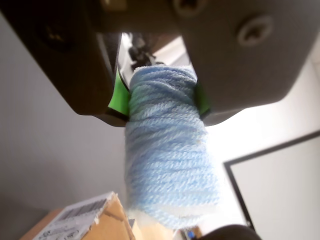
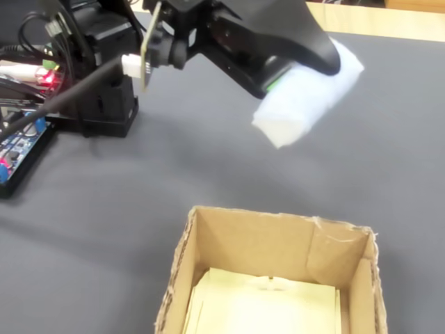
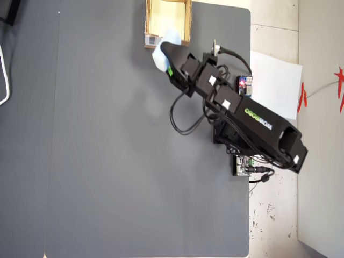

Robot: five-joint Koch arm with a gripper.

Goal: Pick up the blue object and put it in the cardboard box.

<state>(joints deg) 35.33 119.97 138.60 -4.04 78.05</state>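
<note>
— Where's the blue object (image 2: 306, 97)?

— Pinched in the gripper (image 1: 162, 97), up off the table, just short of the cardboard box (image 2: 271, 250). In the fixed view its long axis slants, the free end drooping lower-left toward the box.

— Any writing?

— A barcode label (image 1: 75, 217) on the box, unreadable; green lettering on the arm (image 3: 258, 117), too small to read.

The wad (image 1: 167, 155) is pale blue with whitish streaks like wound yarn. The box (image 2: 271, 243) is brown cardboard, pale yellow inside, with a white barcode label (image 1: 75, 217). Green pads line the black fingers (image 1: 117, 95). The desk (image 3: 107, 134) is dark grey.
</note>
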